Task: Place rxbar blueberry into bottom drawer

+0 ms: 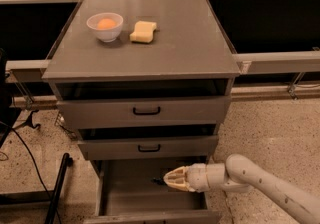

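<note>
- On the cabinet top [190, 48], at the left, a white bowl [111, 32] with something orange in it sits just beside the yellow sponge [143, 32]. Both are well away from the work below and play no part in this task.
- Below them, the two shallow drawers [105, 114] with black handles are pushed mostly in, so they do not overhang much of the opening beneath.
- At the foot of the cabinet the bottom drawer [127, 195] is pulled well out, showing its plain grey floor ready to receive the bar.
- Over that floor, towards its right half, the rxbar blueberry [158, 181] shows only as a small dark sliver. It juts leftward from the fingertips, so its long axis appears to run left–right, in line with the gripper. The wrapper face cannot be made out.
- The gripper [169, 180] lies level inside the drawer opening, pointing left, its fingers drawn together and apparently pinching the bar's right end. That low hold suits a short drop.
- The arm [260, 183] reaches in from the lower right, clear of the middle drawer's front.
</note>
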### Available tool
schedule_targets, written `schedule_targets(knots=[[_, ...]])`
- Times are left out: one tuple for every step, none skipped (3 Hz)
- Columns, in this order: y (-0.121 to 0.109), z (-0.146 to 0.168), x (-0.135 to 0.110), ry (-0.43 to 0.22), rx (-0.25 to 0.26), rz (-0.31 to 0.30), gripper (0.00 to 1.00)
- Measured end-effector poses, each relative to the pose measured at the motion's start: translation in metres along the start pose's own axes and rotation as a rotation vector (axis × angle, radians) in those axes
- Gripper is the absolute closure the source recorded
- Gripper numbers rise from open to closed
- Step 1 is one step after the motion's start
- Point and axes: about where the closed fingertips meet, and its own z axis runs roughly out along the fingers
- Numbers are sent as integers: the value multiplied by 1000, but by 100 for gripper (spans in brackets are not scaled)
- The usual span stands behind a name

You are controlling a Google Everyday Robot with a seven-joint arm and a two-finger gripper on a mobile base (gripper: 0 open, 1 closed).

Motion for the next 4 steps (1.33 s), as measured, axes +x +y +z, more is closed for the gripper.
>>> schedule_targets(knots=[[-4,12,22,-23,-21,-12,100],[-12,31,47,-62,-37,-37,100],[-21,48,75,-54,-28,-80,100],[-24,64,104,48,-26,-117,100]])
